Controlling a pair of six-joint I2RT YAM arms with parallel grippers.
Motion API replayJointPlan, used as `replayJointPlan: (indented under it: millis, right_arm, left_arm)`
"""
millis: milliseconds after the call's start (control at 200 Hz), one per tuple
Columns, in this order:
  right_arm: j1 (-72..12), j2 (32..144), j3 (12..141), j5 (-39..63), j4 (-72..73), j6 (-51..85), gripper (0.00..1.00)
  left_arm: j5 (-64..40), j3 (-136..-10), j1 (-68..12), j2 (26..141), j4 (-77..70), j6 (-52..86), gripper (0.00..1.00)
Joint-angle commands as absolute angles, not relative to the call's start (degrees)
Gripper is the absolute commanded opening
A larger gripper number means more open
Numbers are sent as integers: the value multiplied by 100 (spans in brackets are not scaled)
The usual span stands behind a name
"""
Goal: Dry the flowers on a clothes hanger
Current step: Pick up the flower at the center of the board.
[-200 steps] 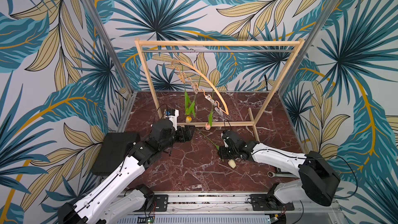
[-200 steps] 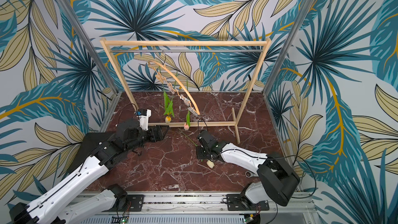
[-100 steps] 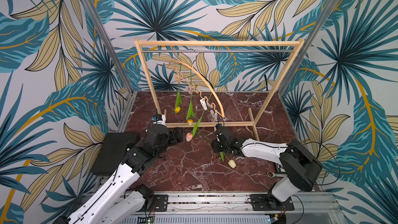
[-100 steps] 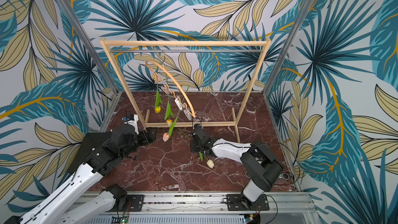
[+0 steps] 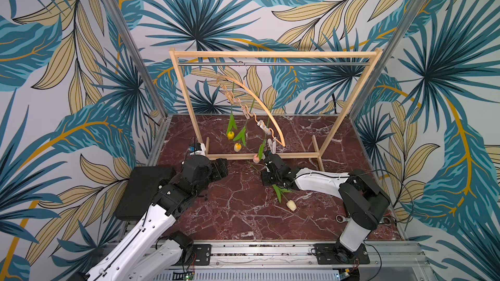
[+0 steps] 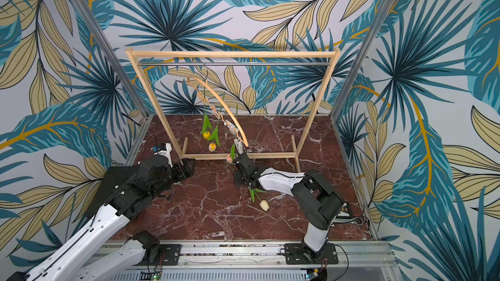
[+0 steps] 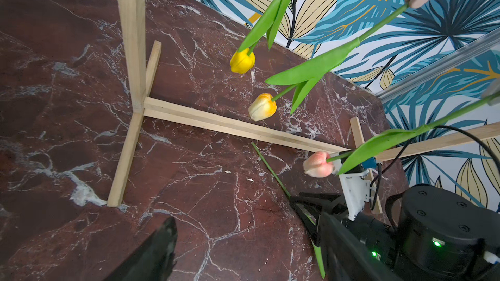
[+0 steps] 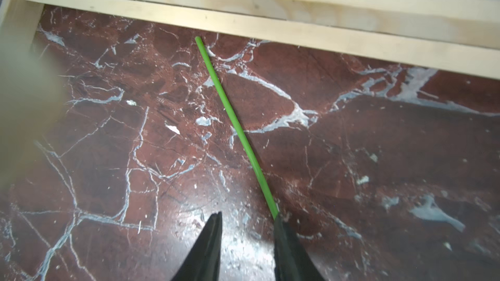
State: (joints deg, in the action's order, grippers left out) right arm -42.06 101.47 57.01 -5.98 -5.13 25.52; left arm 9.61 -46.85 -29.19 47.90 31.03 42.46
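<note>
Stem (image 8: pixel 235 122) of the cream-white tulip (image 5: pixel 290 204), lying on the desk (image 5: pixel 230 220) head toward its front edge while three flowers (image 5: pixel 237 146) hang from the clothes hanger (image 5: pixel 279 137), looks light, thin and bendy, best pinched gently on bare stalk, where the right end effector (image 8: pixel 248 214) stands parted beside it; left end effector (image 5: pixel 222 167) gapes empty

Both top views look steeply down from above the front edge of the worktop (image 5: pixel 238 212), sharing the whole scene. Wrist cameras face the worktop closely, sharing the rack's base bar (image 7: pixel 243 127).
</note>
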Motion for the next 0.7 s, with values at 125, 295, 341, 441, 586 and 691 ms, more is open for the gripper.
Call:
replayJointPlan:
  millis: [125,295,341,441,586,691]
  right_arm:
    - [-4141,10581,5774,-453,-786,2358,33]
    - [-4142,10596,5726,-391,-800,2295,26]
    - [-4140,10579,5705,-369,-800,2262,21]
    - [-4140,10538,5660,-318,-821,2185,13]
    - [-4148,10543,5654,-298,-918,2100,5]
    - [-4179,10508,5633,-196,-896,2016,1]
  left_arm:
    - [961,-4511,-2875,4746,2984,4388,83]
    - [932,-4452,-2878,4738,2929,4472,82]
    - [927,-4439,-2872,4746,2911,4495,81]
    - [930,-4396,-2865,4742,2857,4550,81]
    - [955,-4353,-2866,4744,2817,4579,80]
    - [988,-4325,-2866,4716,2802,4603,80]
